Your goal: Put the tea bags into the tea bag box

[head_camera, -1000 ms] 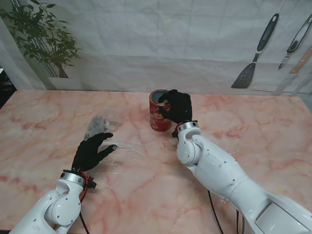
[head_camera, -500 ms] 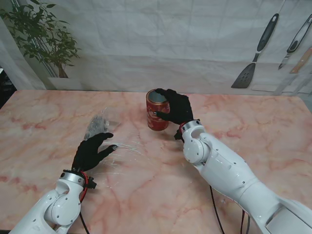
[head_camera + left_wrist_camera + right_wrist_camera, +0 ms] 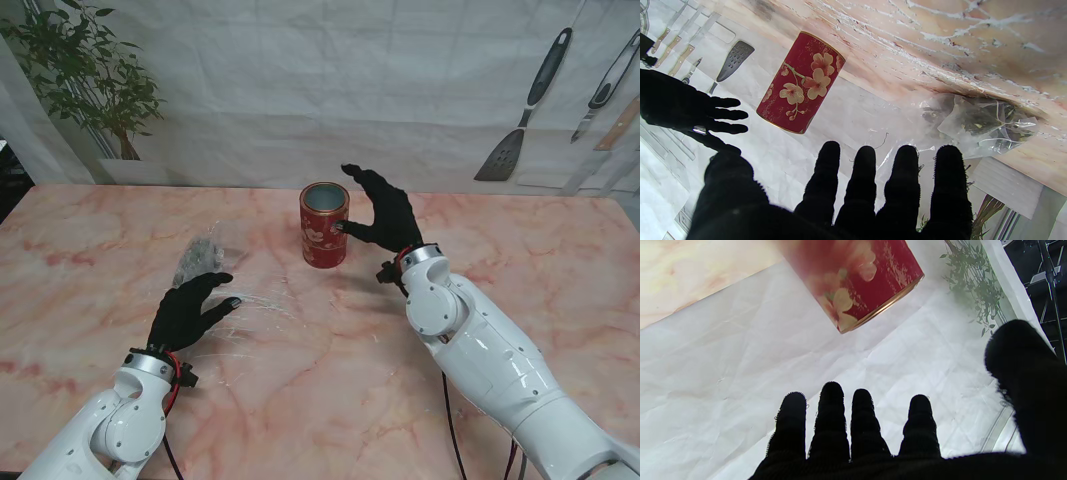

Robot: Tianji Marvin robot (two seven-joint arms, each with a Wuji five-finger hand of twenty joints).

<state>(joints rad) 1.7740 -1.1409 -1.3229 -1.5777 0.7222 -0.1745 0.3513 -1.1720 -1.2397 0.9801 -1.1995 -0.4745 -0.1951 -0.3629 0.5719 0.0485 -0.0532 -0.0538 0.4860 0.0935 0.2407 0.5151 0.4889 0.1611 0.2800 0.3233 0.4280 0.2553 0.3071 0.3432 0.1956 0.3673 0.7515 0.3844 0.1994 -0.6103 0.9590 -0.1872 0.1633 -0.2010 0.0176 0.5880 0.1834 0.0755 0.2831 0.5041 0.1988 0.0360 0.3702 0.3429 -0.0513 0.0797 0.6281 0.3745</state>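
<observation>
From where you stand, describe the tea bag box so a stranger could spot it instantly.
On the pink marble table, look toward the middle of the far edge, just left of the right hand. The tea bag box stands upright there: a red open-topped cylinder with pale blossoms, unlike the clear bag of tea bags.

Pink marble table (image 3: 300, 400), white creased backdrop (image 3: 330, 90), potted plant (image 3: 90, 80).

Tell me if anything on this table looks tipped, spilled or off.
Nothing stands out. The red tea bag box stands upright and open; the tea bags sit bunched in clear plastic. Left hand and right hand are open, holding nothing.
</observation>
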